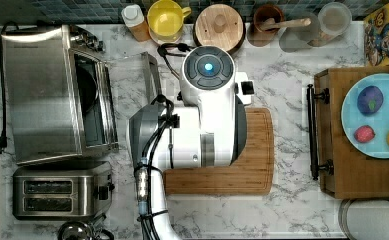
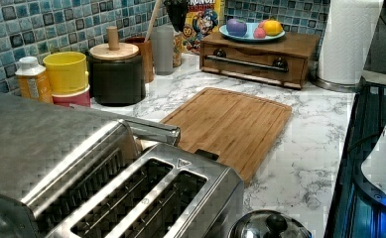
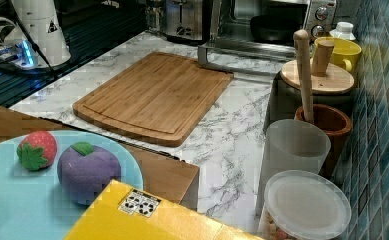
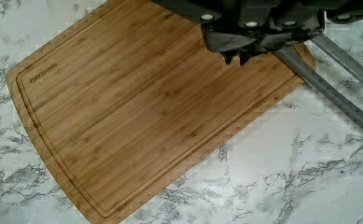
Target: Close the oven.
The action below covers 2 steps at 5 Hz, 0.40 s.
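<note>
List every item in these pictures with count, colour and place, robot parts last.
oven: 1, steel, the top view's left, door down
toaster: 1, steel, beside oven
cutting board: 1, bamboo, counter middle
yellow mug: 1, by tile wall
lidded canister: 1, dark, wooden lid
wooden crate: 1, brown, under plate
plate: 1, light blue, holds toy fruit
paper towel roll: 1, white
cereal box: 1, yellow
arm: 1, white, over board
gripper: 1, dark, fingertips close together

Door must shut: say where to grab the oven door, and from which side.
Grip the steel bar handle along the free edge of the oven door, which lies folded down flat. Come from the cutting board side, under the bar, lifting.
</note>
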Each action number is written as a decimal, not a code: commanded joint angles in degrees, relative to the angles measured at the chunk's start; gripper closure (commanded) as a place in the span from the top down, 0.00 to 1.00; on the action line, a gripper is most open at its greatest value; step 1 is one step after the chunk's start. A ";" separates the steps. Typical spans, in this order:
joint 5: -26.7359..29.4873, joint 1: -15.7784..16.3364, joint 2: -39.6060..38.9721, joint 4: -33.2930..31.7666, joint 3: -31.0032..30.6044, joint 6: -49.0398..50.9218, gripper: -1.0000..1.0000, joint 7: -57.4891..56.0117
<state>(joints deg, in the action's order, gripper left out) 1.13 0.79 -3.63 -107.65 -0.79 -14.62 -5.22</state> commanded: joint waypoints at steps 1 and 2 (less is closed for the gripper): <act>3.08 -0.86 -0.56 -0.98 0.30 -3.38 0.00 -4.02; 9.85 -2.87 -3.72 1.27 0.74 -3.66 0.00 -18.34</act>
<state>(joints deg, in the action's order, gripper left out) 9.67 0.55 -6.08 -108.16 -0.16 -18.13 -15.57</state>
